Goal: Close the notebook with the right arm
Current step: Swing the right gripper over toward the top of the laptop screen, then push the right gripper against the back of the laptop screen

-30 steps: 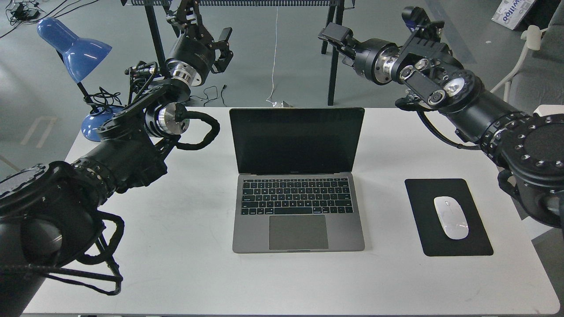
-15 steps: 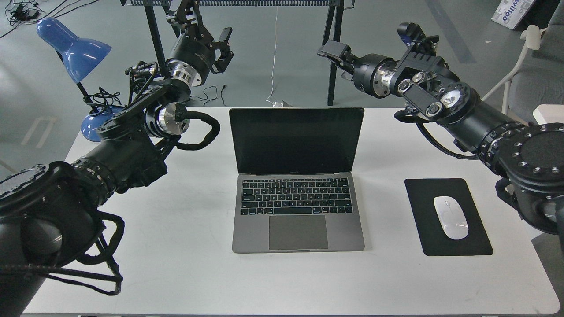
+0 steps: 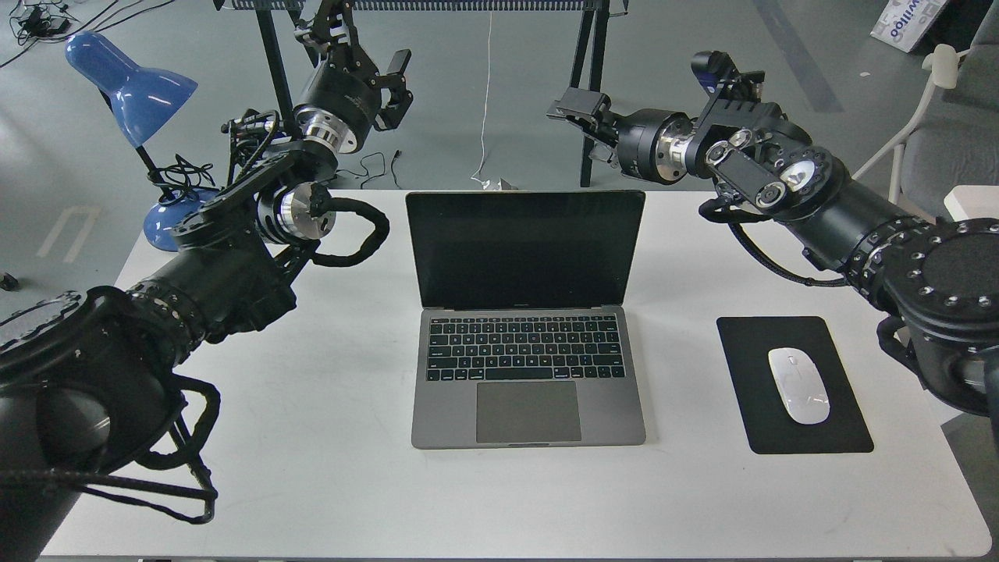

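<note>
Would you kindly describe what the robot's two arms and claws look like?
Both arms are black and thick, built of rounded segments with shiny silver rings at the joints. The left arm carries looped black ribbed cables; the right arm has a thinner black cable and a small blue-topped module near the wrist. Each claw, left and right, is black and two-fingered.

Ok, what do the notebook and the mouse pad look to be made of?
Notebook: likely metal, matte grey finish with an even dull sheen; black keys, glossy dark screen. Mouse pad: thin, flat, matte black with no glare, perhaps fabric or rubber; cannot tell which.
</note>
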`<state>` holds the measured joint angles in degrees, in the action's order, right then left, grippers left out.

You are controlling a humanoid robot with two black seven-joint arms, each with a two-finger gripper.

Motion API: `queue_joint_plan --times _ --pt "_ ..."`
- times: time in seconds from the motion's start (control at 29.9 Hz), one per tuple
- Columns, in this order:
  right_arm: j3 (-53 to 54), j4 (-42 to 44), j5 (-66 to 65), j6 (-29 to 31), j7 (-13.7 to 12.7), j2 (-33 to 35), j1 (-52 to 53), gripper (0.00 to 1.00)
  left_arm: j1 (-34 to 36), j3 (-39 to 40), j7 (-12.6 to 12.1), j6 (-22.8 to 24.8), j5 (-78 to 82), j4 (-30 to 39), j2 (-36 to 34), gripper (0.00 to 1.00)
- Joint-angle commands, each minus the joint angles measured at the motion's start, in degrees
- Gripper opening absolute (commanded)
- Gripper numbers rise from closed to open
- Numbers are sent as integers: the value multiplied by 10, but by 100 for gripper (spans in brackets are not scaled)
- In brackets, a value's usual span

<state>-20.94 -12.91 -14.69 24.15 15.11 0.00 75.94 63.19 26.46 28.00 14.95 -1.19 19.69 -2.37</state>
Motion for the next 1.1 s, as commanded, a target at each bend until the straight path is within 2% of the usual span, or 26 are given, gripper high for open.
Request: queue_joint_plan --times 0.0,0.2,0.43,0.8,1.07 --pt "9 0 0 21 0 0 2 100 0 0 0 0 0 0 0 100" --pt "13 -3 0 38 0 0 4 100 0 0 0 0 0 0 0 100" --pt "14 -68 -1 38 -1 0 7 100 0 0 0 0 0 0 0 100" --pt "13 -88 -1 38 -1 0 11 100 0 0 0 0 0 0 0 100" --pt "13 -178 -2 38 -3 0 23 100 0 0 0 0 0 0 -1 100"
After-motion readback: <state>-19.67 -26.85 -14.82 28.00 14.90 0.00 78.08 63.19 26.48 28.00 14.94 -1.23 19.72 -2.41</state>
